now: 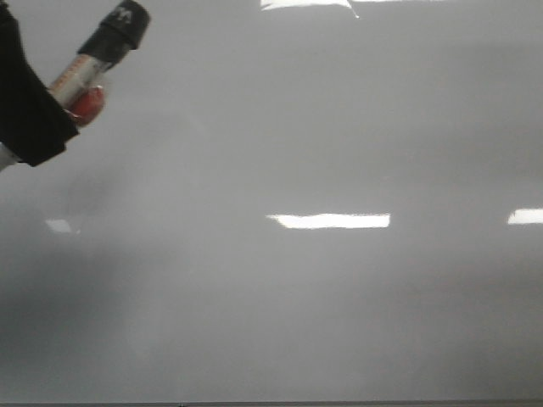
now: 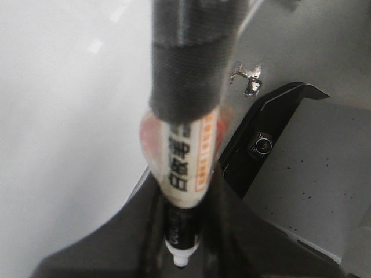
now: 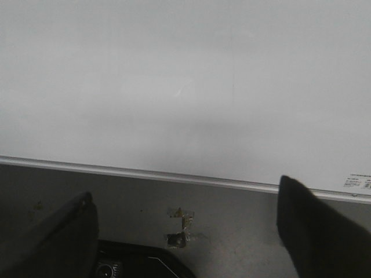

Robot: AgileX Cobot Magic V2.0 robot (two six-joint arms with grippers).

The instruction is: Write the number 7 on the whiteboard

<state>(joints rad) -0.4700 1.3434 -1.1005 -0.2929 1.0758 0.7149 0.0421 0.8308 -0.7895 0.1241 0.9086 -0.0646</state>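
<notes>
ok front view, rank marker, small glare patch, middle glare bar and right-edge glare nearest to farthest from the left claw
1. marker, held in the left claw, upper left
2. small glare patch, lower left
3. middle glare bar, centre
4. right-edge glare, far right

The grey tabletop (image 3: 243, 220) is carrying the whiteboard (image 1: 339, 136), which is lying flat on it and filling nearly all of the front view. Its pale glossy face is catching bright rectangular reflections. In the right wrist view its thin metal edge is running across bare tabletop, where a small torn scrap of tape (image 3: 181, 227) is sticking.
</notes>
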